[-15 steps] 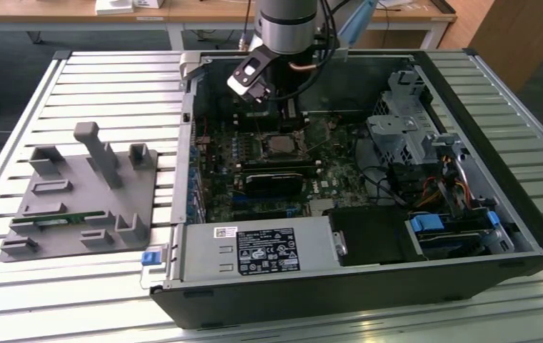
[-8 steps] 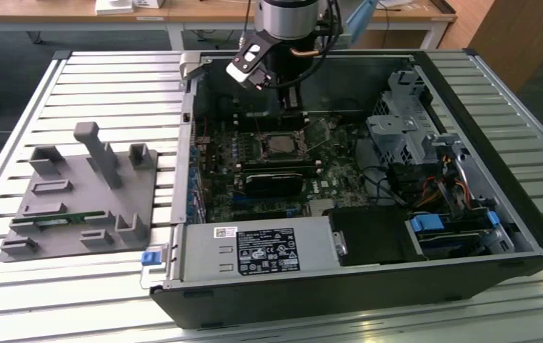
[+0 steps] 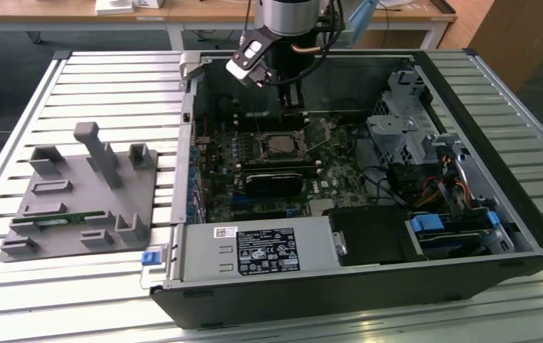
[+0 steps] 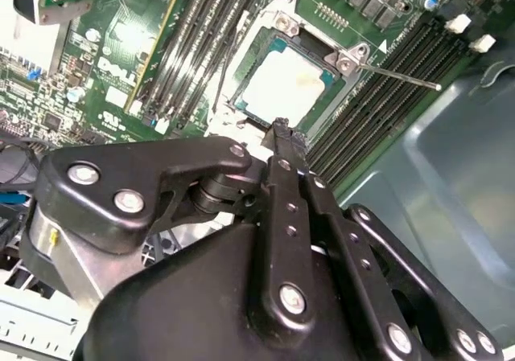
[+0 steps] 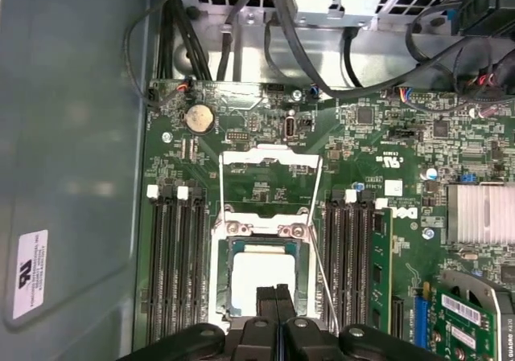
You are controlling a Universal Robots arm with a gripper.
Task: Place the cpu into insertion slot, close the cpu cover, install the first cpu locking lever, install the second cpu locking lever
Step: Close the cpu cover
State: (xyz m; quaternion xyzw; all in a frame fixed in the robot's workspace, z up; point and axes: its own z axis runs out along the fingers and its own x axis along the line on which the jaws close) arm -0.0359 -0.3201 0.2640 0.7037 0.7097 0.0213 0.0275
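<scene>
The computer case [image 3: 348, 304] lies open on its side on the ribbed metal worktop [image 3: 109, 86], towards the exterior view's right edge. The arm reaches down into it close to the far wall. The black fingers [image 5: 267, 301] are pressed together with nothing between them, their tips at the edge of the insertion slot [image 5: 259, 231]; I can't tell whether they touch it.

The cpu [image 5: 249, 276] already lies flat in that slot, its pale matt metal face square inside the thin silver rim. The cpu cover [image 5: 270, 158], a thin bright frame with a cut-out middle, is swung open on the side of the slot away from the fingers. A thin wire lever [image 4: 398, 75] sticks out from a socket corner over the long black memory slots [image 5: 350, 264] that flank the socket.

Room is tight further out. The smooth grey case wall [image 5: 72, 136] closes one side, and black cables [image 5: 322, 71] tangle past the cover. A grey plastic fixture [image 3: 81, 193] sits well apart, near the worktop's edge at the exterior view's left.
</scene>
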